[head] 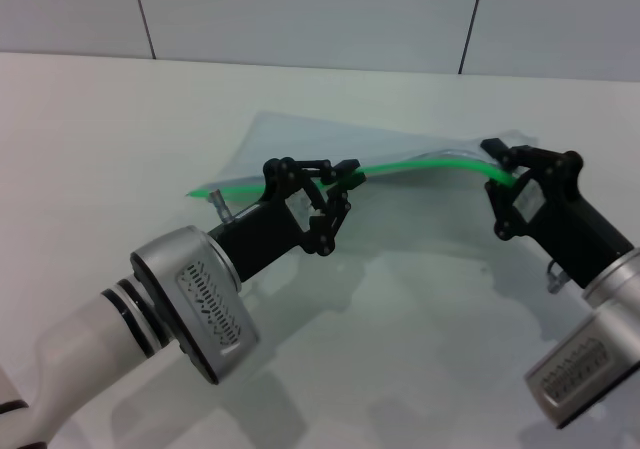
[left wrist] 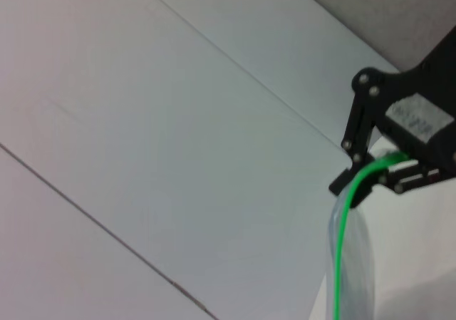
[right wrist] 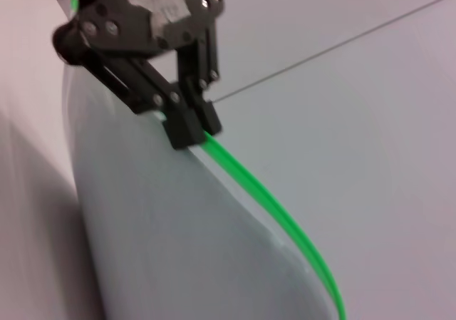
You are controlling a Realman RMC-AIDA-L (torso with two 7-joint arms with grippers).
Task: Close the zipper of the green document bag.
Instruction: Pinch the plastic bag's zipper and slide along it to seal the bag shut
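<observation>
White table (head: pixel 90 139) under a pale wall (head: pixel 300 9) with thin dark seams, perhaps tile joints.

The head view looks forward and down from above the near edge of the white surface (head: pixel 90 149), far enough back to take in both arms, the whole green document bag (head: pixel 420 204) and the tiled wall behind the far edge. The left wrist view sits close along the zipper (left wrist: pixel 343 227) and faces the right gripper (left wrist: pixel 370 181) pinching its end. The right wrist view looks back the opposite way along the same green strip, very near, toward the left gripper (right wrist: pixel 189 131). All three views share the zipper; each wrist view shows the other arm's fingers (right wrist: pixel 187 124).
</observation>
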